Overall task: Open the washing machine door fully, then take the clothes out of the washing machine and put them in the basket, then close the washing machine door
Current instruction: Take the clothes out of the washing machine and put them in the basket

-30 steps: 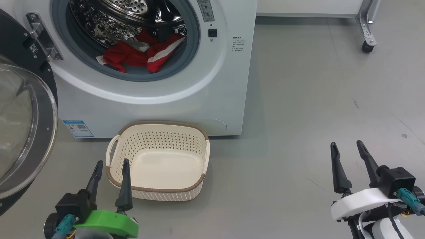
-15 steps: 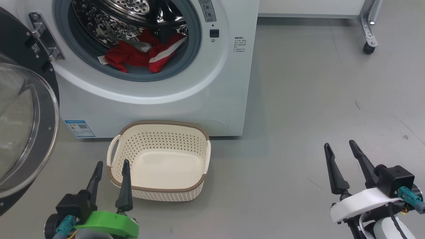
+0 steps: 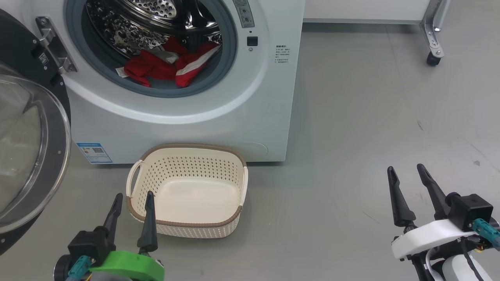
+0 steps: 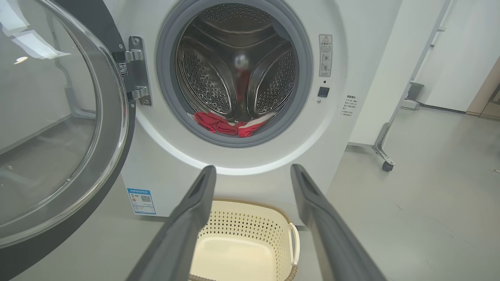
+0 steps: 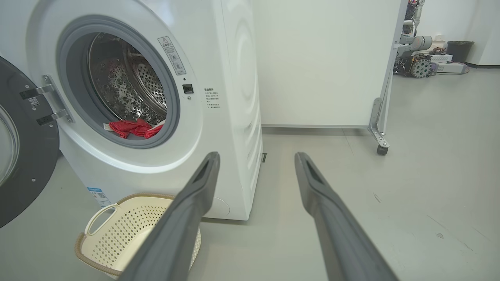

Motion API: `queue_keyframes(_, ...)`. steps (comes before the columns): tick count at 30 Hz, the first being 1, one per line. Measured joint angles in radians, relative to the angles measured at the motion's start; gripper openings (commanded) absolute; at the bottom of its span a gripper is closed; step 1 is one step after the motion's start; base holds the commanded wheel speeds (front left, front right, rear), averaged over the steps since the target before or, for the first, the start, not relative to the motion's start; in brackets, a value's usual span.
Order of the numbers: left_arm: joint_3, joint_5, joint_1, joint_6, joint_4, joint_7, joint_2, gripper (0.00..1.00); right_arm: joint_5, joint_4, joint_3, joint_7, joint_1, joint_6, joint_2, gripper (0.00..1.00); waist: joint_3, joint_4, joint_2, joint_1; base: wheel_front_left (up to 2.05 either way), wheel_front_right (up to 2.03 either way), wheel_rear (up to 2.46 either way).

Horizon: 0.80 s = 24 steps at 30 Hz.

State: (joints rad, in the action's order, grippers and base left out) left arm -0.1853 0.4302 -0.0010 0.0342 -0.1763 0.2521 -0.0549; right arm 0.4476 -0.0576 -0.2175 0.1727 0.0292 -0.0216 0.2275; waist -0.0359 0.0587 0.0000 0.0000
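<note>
The washing machine (image 3: 218,128) stands ahead with its door (image 3: 23,156) swung wide to the left, glass bowl facing out. Red and white clothes (image 3: 168,66) lie at the front lip of the steel drum; they also show as the clothes (image 4: 228,125) and the clothes (image 5: 134,128) in the wrist views. The cream basket (image 3: 187,224) sits empty on the floor right below the opening. My left gripper (image 3: 133,199) hovers open at the basket's near-left corner. Far to the right, my right gripper (image 3: 407,173) is open over bare floor.
A white partition on a castor leg (image 3: 431,58) stands at the back right. Grey floor (image 3: 351,136) spreads to the right of the machine. Another robot arm (image 5: 416,43) and equipment stand far off in the room.
The head camera has shifted slightly, so the scene sits a little lower and right. The right gripper has not moved. Both grippers stay open.
</note>
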Motion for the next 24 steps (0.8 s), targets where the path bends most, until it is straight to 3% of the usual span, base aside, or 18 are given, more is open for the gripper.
queue_keyframes(13,-0.007,0.004,0.001,0.005,-0.002,0.0,0.0,1.0,0.0,-0.002,-0.003,0.0,0.0,0.0,0.0,1.0,0.003,0.003,0.0,0.0,0.0,0.0,0.0)
queue_keyframes(24,-0.006,0.092,0.002,0.025,0.007,-0.013,0.002,1.0,0.0,-0.002,-0.005,0.0,0.0,-0.007,0.0,1.0,0.001,0.007,0.0,0.0,0.14,-0.14,0.0)
